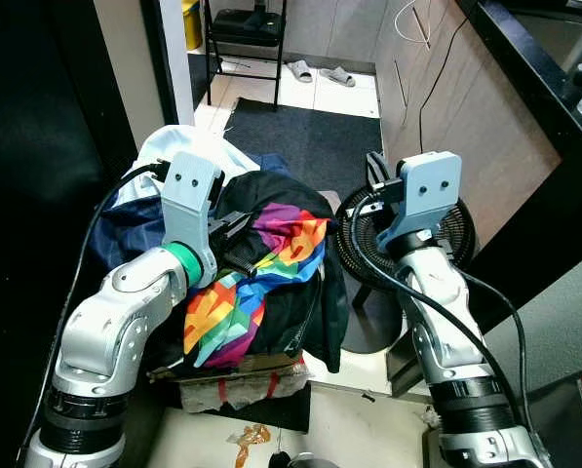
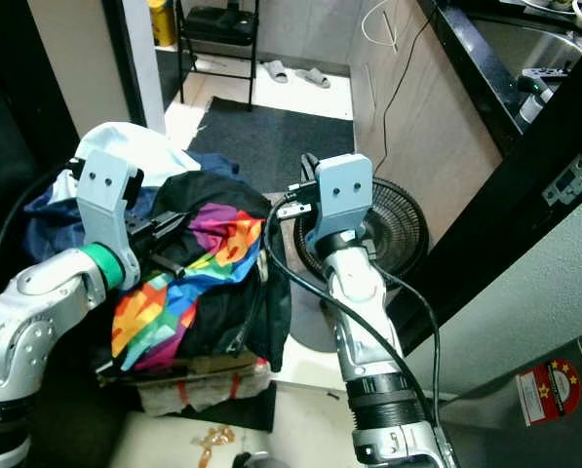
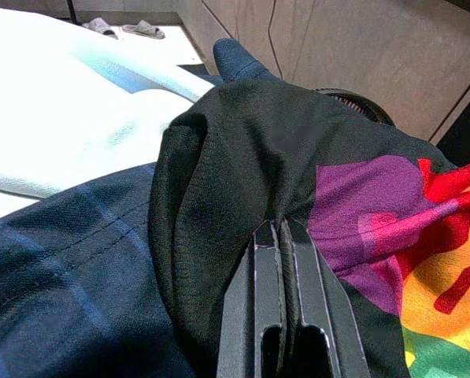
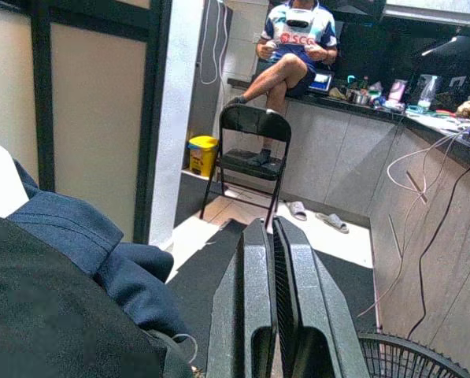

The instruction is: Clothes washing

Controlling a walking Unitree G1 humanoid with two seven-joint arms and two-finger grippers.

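Observation:
A pile of clothes lies in front of me: a black garment with a rainbow print [image 1: 271,255] on top, a white one [image 1: 178,146] behind it and a dark blue checked one [image 1: 125,226] on the left. My left gripper [image 1: 234,234] rests on top of the pile. In the left wrist view its fingers [image 3: 268,268] are pressed together, with a fold of the black fabric [image 3: 235,157] pinched at their tips. My right gripper [image 1: 373,180] hovers to the right of the pile, above a floor fan [image 1: 407,244]. It is shut, with nothing between its fingers [image 4: 257,268].
The pile rests on a worn cardboard box [image 1: 242,375]. A dark mat [image 1: 310,136] lies beyond it, with a folding chair [image 1: 247,29] and slippers [image 1: 320,71] further back. Wooden cabinets [image 1: 466,107] run along the right. A person [image 4: 294,39] sits on a counter.

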